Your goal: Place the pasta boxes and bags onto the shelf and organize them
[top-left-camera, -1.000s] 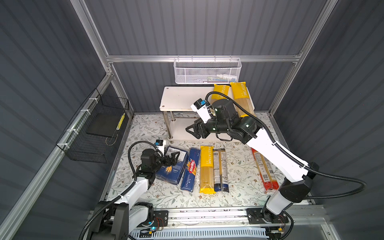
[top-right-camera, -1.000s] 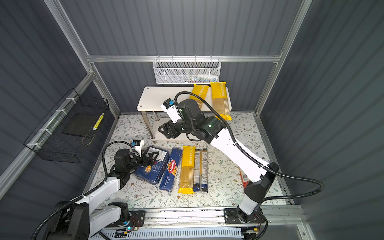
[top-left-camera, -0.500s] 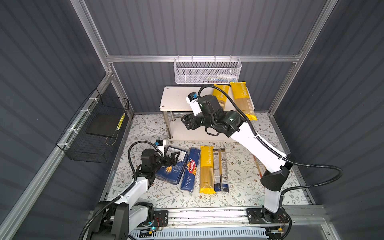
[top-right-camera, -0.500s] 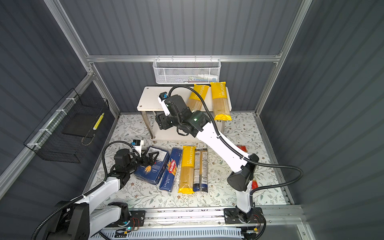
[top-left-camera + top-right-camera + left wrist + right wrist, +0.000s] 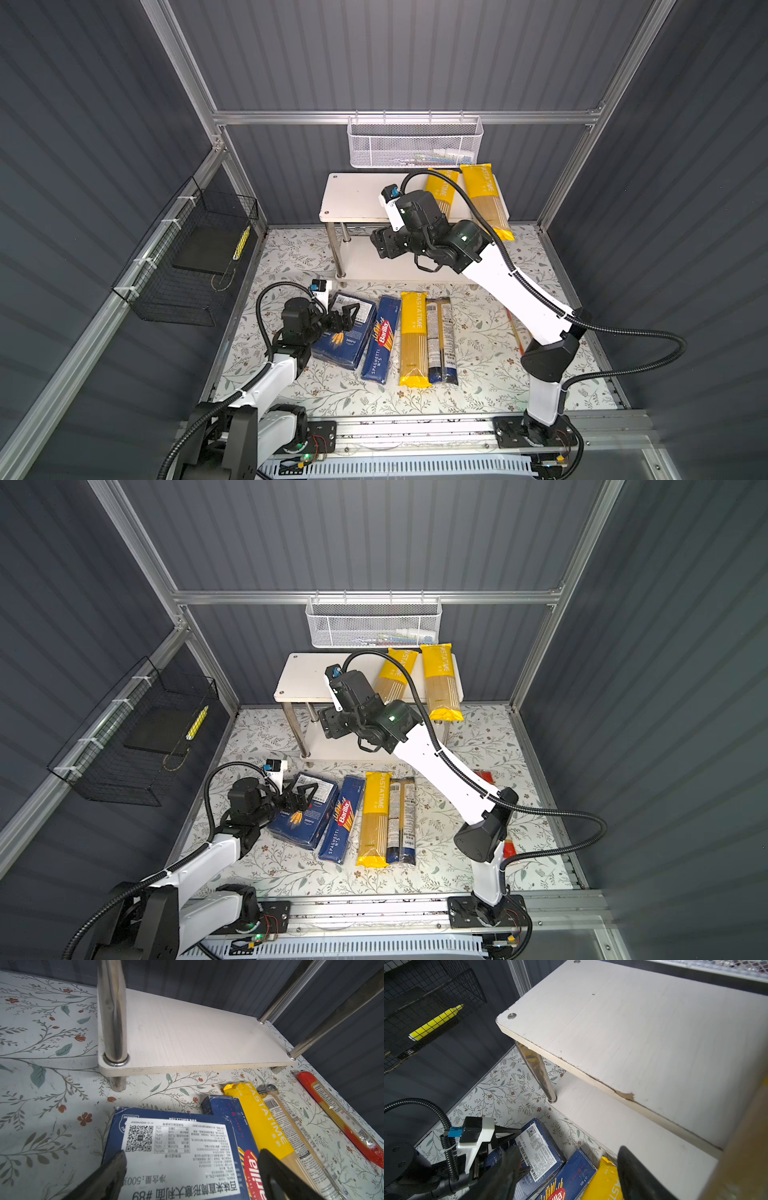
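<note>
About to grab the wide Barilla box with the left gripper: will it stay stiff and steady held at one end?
The wide Barilla box is cardboard with crisp corners, so it likely stays stiff. The left gripper sits over one end, so it may tilt when lifted. Its smooth faces could slip.

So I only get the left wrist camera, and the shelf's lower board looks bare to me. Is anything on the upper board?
Observer: Yes. On the shelf, on its top board, a yellow PASTATIME bag lies next to a second yellow bag, toward the right end in both top views.
Operator: Where is the other arm?
Observer: The right gripper hangs by the shelf's front edge, jaws open, holding nothing.
Operator: Is there anything above the shelf?
Observer: A white mesh basket hangs on the back wall just over it.
</note>
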Available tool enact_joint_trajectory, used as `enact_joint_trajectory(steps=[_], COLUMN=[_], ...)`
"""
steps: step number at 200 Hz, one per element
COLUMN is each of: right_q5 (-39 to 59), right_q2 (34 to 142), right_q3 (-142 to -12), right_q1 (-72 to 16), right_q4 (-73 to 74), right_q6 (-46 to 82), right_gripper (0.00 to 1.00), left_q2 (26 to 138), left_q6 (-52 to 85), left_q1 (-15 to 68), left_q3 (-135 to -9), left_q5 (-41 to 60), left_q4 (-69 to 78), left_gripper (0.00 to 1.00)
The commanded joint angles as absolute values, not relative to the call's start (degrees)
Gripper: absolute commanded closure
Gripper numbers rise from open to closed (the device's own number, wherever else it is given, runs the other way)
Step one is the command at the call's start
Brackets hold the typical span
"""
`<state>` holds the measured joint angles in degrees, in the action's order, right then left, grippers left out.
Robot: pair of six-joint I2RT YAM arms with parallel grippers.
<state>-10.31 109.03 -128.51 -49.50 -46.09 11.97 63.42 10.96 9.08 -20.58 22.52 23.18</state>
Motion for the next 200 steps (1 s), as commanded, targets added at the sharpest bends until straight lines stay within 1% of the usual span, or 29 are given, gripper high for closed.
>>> enact_joint_trajectory(steps=[1, 52, 88, 122, 146, 179, 200], right_q5=[-13.3, -14.4, -12.3, -4.7, -0.1, 0.3, 0.0], right_q2=[105.9, 101.6, 100.2, 98.0, 93.5, 86.9, 82.8], right_q3=[-127.6, -122.5, -120.9, -118.2, -110.4, -100.0, -93.5], right_q1=[-48.7, -47.6, -47.6, -47.9, -49.2, -51.1, -51.8], right_q4=[-47.2, -46.7, -45.7, -43.8, -39.7, -36.1, -35.4], right_q6=[11.8, 12.0, 12.7, 10.2, 6.6, 3.0, 3.4], right_gripper=[0.24, 0.24, 0.23, 0.23, 0.22, 0.22, 0.21], left_q2=[63.1, 63.0, 63.4, 63.1, 63.0, 63.4, 63.3], left_q6=[10.3, 10.2, 10.2, 10.2, 10.3, 10.3, 10.2], left_q1=[9.5, 9.5, 9.5, 9.5, 9.5, 9.5, 9.5], left_q3=[-21.5, -21.5, -21.6, -21.5, -21.5, -21.7, -21.6], left_q5=[22.4, 22.4, 22.4, 22.4, 22.4, 22.3, 22.5], left_q4=[22.7, 22.7, 22.6, 22.7, 22.7, 22.7, 22.6], left_gripper=[0.01, 0.01, 0.01, 0.01, 0.01, 0.01, 0.01])
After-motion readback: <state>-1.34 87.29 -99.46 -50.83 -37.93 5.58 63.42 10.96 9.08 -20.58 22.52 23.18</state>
